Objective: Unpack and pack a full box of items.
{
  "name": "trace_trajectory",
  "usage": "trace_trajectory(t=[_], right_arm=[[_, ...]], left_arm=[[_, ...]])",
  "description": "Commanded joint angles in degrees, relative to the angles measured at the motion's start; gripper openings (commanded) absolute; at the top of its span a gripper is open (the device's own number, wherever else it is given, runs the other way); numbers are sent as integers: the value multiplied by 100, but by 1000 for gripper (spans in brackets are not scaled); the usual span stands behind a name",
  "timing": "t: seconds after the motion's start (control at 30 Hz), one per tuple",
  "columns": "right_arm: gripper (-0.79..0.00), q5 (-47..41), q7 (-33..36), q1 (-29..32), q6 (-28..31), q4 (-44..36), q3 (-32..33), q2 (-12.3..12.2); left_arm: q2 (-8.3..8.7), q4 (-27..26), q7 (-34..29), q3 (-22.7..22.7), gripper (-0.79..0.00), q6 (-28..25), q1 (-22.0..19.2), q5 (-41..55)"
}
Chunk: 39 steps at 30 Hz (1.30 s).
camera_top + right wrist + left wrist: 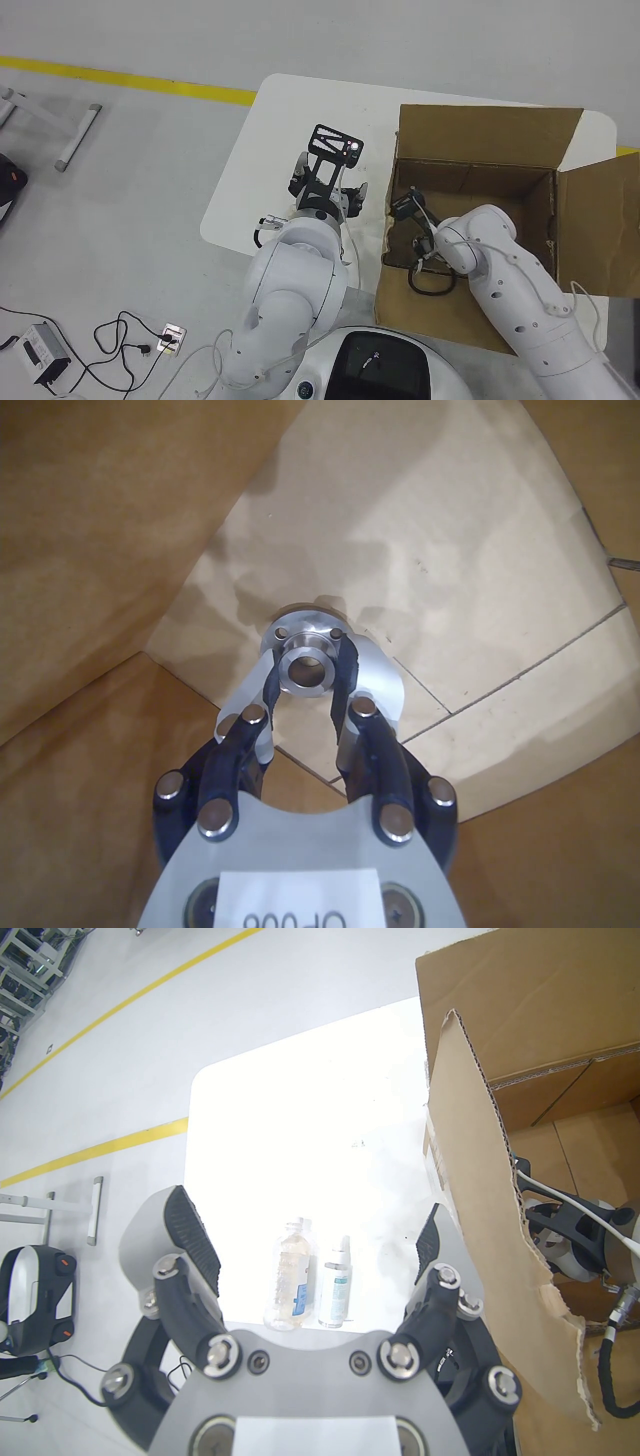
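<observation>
steel flange (295,635) stood hub-up deep in the box (450,575), directly under the right gripper (309,665), whose narrowed fingers straddled that hub, while the left gripper (305,1213) hung wide outside.

Counted: 1 cardboard box (480,130), 1 table (290,130). Bottles on table: 2, namely 1 clear bottle (290,1273) and 1 white spray bottle (336,1288). Possible third behind the clear one, can't confirm. Inside box: 1 metal flange (305,650).
</observation>
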State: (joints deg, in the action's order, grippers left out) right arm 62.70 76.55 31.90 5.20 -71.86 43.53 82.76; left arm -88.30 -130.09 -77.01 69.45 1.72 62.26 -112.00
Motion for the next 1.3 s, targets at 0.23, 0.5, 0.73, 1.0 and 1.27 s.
trace_trajectory(t=[0.23,0.5,0.73,1.0,1.27], right_arm=[[-785,54,28,7,-79,-57,59,27],[-785,275,197,271,-272,-1021,559,-110],[-785,543,252,1035,-131,-2732,1600,-390],[-785,855,144,2024,334,-4366,2495,-618],[-785,881,140,2052,336,-4395,2512,-623]], left_arm=[[0,0,0,0,0,0,0,0],[0,0,0,0,0,0,0,0],[0,0,0,0,0,0,0,0],[0,0,0,0,0,0,0,0],[0,0,0,0,0,0,0,0]])
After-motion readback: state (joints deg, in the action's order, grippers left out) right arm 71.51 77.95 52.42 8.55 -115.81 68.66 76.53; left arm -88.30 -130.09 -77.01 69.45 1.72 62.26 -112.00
